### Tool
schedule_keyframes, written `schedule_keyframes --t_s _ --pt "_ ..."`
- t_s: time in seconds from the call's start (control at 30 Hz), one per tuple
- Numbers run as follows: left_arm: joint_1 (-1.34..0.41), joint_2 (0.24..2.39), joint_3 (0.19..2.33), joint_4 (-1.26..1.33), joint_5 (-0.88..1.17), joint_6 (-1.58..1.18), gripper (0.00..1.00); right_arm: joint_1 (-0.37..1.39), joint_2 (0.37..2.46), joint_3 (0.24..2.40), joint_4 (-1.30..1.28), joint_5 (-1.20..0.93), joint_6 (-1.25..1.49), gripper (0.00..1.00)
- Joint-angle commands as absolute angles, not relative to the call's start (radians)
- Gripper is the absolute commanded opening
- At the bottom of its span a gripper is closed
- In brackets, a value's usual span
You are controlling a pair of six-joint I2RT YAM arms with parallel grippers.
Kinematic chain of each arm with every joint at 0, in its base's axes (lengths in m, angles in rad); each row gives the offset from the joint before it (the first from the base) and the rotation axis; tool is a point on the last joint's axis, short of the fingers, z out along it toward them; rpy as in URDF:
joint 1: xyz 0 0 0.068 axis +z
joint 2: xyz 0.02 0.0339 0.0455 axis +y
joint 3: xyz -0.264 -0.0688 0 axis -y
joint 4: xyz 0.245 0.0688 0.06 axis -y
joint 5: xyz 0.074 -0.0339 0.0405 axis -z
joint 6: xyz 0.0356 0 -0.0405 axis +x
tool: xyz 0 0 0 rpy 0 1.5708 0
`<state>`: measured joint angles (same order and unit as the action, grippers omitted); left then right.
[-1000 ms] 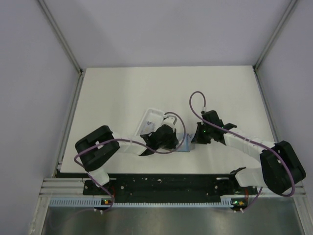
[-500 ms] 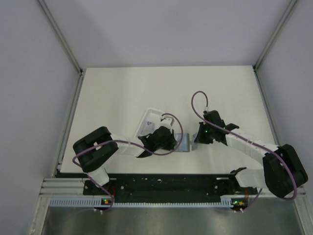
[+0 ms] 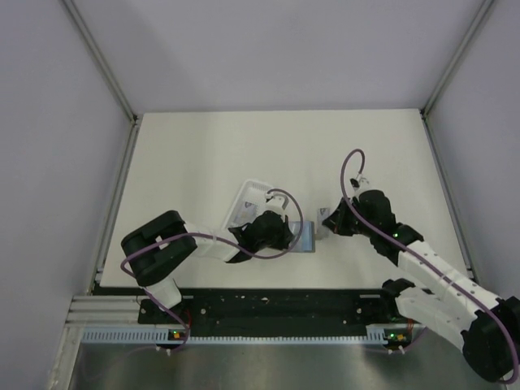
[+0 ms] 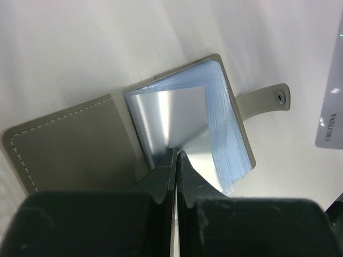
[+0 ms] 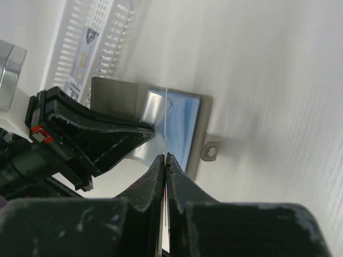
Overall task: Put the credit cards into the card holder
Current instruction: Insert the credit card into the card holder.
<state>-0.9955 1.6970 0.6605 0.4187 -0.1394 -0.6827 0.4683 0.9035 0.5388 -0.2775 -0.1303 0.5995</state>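
Left wrist view: the left gripper is pinched shut, its tips resting on the glossy blue plastic sleeves of the card holder, which lies open with its grey stitched leather spread flat. Just right of the card holder, the right gripper clamps a thin silvery credit card. Beyond the card holder, bare table spreads to the right.

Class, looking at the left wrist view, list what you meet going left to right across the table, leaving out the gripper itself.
card holder's grey cover → blue pockets → snap tab → credit card at the picture's right edge.
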Motion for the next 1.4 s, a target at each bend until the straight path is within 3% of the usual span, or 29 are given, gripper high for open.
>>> schedule_keyframes --t_s 0.0,0.43,1.37 --pt "-0.988 1.746 0.609 0.230 -0.147 -0.664 0.00 0.459 0.879 0.439 -0.034 -0.256 0.629 0.00" --pt "-0.988 1.758 0.615 0.241 -0.129 -0.664 0.00 0.469 0.966 0.318 0.314 -0.348 0.669 0.00" --pt "-0.988 1.758 0.618 0.238 -0.124 -0.664 0.00 0.479 1.186 0.371 0.347 -0.242 0.626 0.00"
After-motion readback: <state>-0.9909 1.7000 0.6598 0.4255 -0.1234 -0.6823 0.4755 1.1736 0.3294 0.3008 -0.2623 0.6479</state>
